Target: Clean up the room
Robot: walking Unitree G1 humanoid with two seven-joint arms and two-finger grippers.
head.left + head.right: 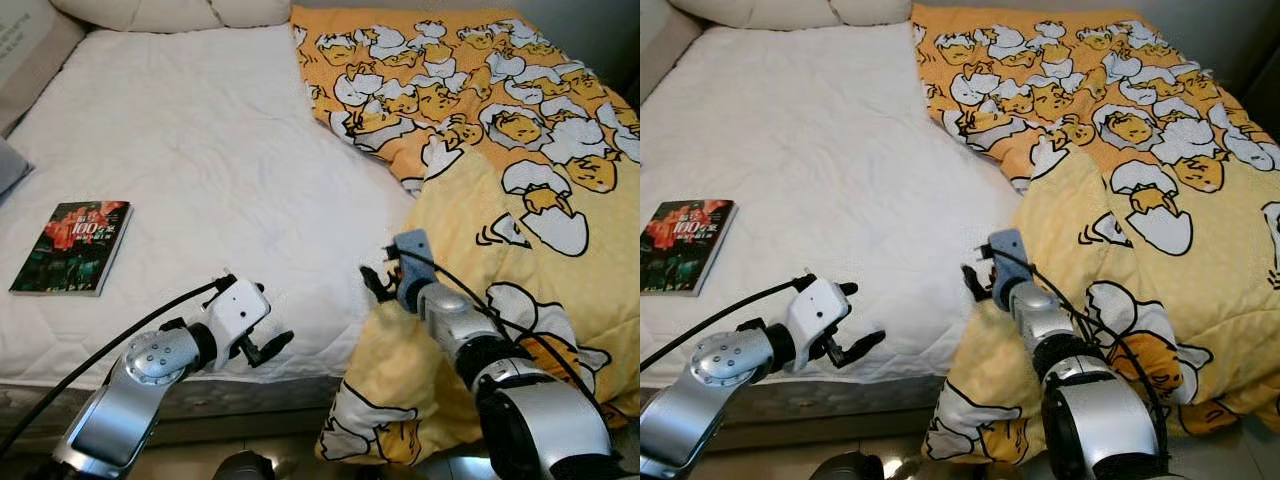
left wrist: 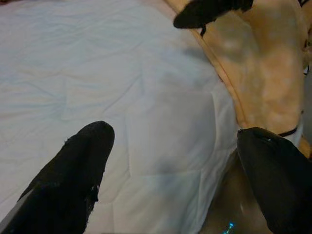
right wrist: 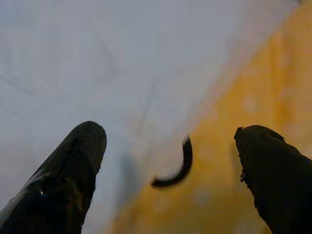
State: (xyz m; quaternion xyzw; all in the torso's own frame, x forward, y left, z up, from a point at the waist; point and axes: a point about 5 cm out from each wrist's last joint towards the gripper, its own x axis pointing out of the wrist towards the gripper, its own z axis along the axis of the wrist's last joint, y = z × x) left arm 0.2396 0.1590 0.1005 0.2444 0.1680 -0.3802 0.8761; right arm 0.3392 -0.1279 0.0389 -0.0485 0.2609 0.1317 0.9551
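Note:
A yellow blanket [image 1: 500, 120] printed with cartoon eggs covers the bed's right half, and its near corner [image 1: 400, 400] hangs over the bed's front edge. My right gripper [image 1: 375, 272] is open at the blanket's left edge, where yellow fabric meets the white mattress [image 1: 200, 150]. In the right wrist view, the blanket edge [image 3: 229, 122] runs between the open fingers [image 3: 68, 165]. My left gripper [image 1: 265, 325] is open and hovers low over the mattress's front edge, with nothing between its fingers [image 2: 73, 170]. A book [image 1: 72, 246] with a dark red cover lies flat on the mattress at the left.
Pale pillows [image 1: 170, 12] lie along the head of the bed. A grey cushion [image 1: 8, 165] pokes in at the left edge. The bed's front edge [image 1: 250, 385] runs just below both grippers, with floor beneath.

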